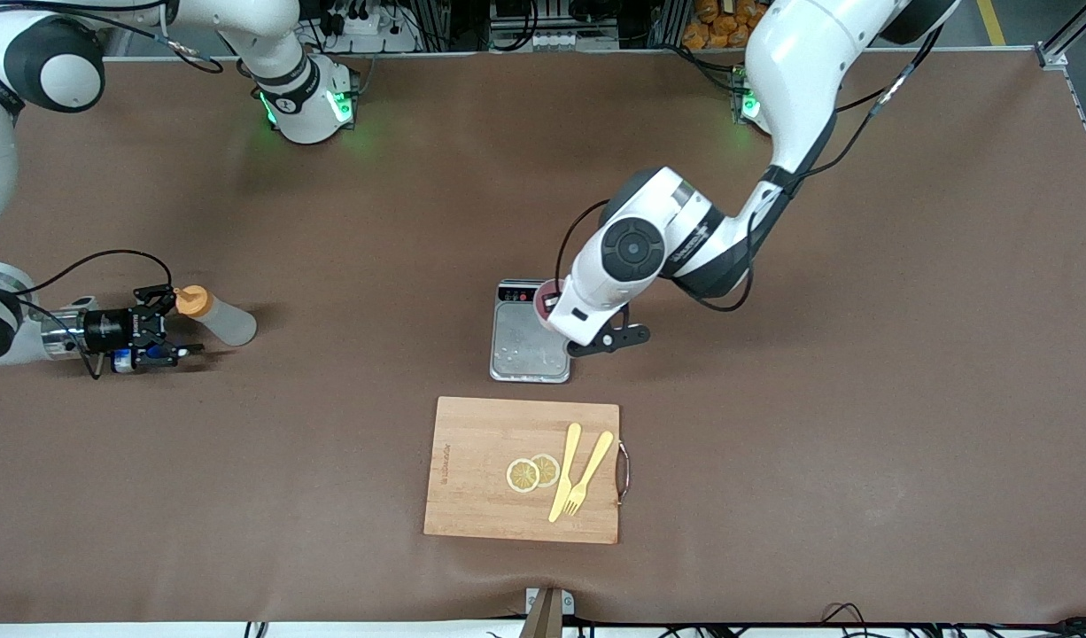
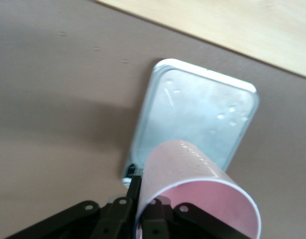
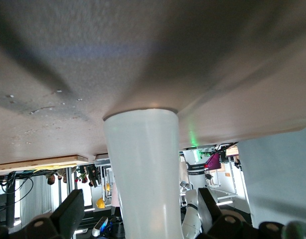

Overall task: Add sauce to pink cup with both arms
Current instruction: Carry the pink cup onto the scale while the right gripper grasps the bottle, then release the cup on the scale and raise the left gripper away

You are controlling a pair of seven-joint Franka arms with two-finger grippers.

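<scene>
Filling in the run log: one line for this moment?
left gripper: holds pink cup over scale | right gripper: just short of upright sauce bottle, fingers open

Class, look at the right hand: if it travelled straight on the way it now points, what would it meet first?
The sauce bottle: it stands just ahead of the right hand's fingers, its base down on the table.

High front overview; wrist close-ups, left sharing the scale (image 1: 530, 332) (image 2: 193, 119).

1 bottle (image 1: 217, 320), 1 cup (image 2: 198, 191), 1 scale (image 1: 527, 341), 2 lemon slices (image 1: 532, 472).
</scene>
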